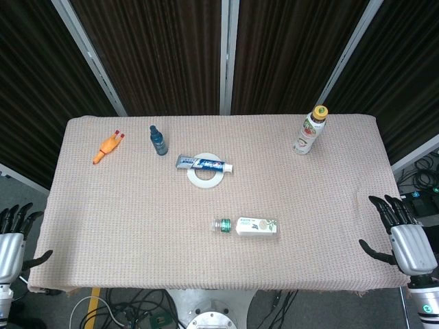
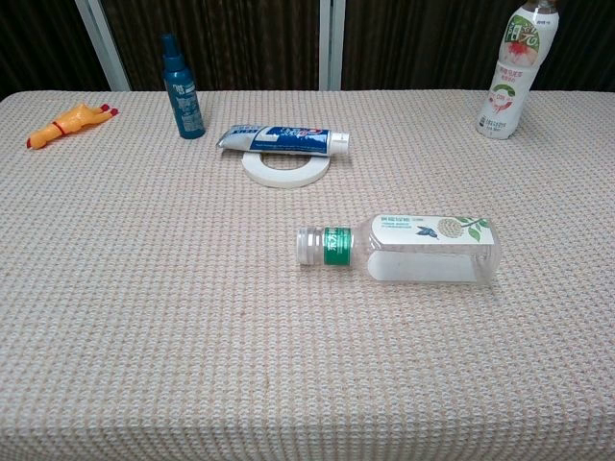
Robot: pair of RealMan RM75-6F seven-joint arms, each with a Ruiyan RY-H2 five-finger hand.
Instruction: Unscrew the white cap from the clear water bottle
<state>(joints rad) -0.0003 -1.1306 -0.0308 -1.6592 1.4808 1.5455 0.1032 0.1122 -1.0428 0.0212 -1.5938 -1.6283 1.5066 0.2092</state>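
left hand (image 1: 12,240): metal with black fingers, spread and holding nothing, off the table's left edge; on the beige woven tablecloth (image 1: 137,205) behind, an orange rubber chicken toy (image 1: 108,147), a dark blue spray bottle (image 1: 158,140), a blue-and-white toothpaste tube (image 1: 204,163) lying across a white ring (image 1: 206,177). clear water bottle (image 2: 428,249): on its side at centre front, white cap (image 2: 309,245) pointing left and apparently on, untouched. right hand (image 1: 405,236): spread, empty, off the right edge, so by the look of it nothing is begun.
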